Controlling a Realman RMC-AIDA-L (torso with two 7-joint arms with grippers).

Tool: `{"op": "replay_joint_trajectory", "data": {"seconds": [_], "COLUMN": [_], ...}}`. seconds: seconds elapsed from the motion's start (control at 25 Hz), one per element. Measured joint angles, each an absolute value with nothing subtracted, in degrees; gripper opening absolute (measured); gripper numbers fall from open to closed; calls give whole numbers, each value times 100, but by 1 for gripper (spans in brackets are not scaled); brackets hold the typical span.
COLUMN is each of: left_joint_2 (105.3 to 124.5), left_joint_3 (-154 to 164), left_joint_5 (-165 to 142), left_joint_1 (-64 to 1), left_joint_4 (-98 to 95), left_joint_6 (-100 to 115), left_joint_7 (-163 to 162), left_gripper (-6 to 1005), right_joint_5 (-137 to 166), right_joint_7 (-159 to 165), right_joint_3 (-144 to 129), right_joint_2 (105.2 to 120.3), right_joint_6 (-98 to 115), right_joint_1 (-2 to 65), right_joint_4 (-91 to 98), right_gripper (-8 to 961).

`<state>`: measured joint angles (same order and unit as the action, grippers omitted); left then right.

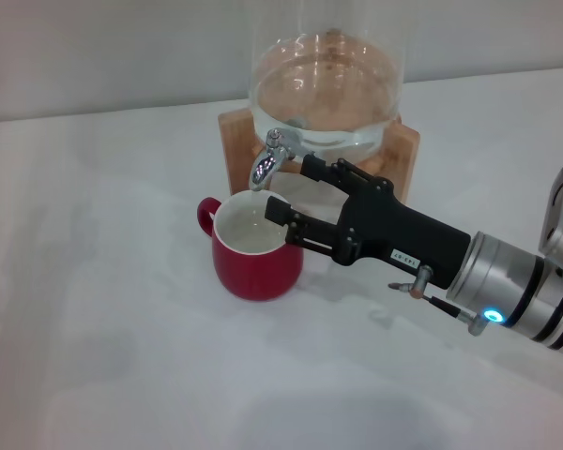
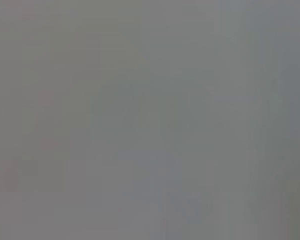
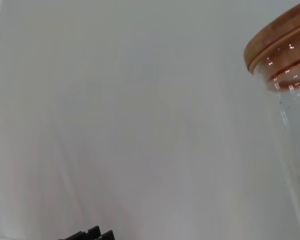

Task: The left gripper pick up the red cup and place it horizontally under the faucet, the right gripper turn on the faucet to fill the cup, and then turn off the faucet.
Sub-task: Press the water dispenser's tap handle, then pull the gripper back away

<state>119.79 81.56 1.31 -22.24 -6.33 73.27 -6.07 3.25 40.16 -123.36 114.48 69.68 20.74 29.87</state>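
Right gripper (image 1: 296,197), fingers apart, reaching leftward just right of faucet (image 1: 270,157); red cup (image 1: 255,248) beneath spout.

A white tabletop (image 1: 103,309) fills most of the head view, smooth and matte, with soft grey shadows lying across its near part. Behind it a pale, plain wall (image 1: 103,52) meets the far edge of the table along a faint line that rises gently toward the right. The light is even and diffuse, with no hard shadows; the right wrist view shows the same kind of blank whitish surface (image 3: 120,110), and the left wrist view is only a uniform grey field with nothing to make out.
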Motion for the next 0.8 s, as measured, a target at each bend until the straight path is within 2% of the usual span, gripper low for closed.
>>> {"op": "replay_joint_trajectory", "data": {"seconds": [0.8], "left_joint_2": [11980], "left_joint_3": [8156], "left_joint_5": [132], "left_joint_1": [-2233], "left_joint_4": [-632], "left_joint_6": [7321], "left_joint_7": [-607], "left_gripper": [625], "right_joint_5": [328], "right_joint_7": [4016], "right_joint_3": [-12218], "right_joint_2": [11364], "right_joint_6": [6961], "right_joint_1": [2039], "right_joint_4": [3009], "right_gripper": [868]}}
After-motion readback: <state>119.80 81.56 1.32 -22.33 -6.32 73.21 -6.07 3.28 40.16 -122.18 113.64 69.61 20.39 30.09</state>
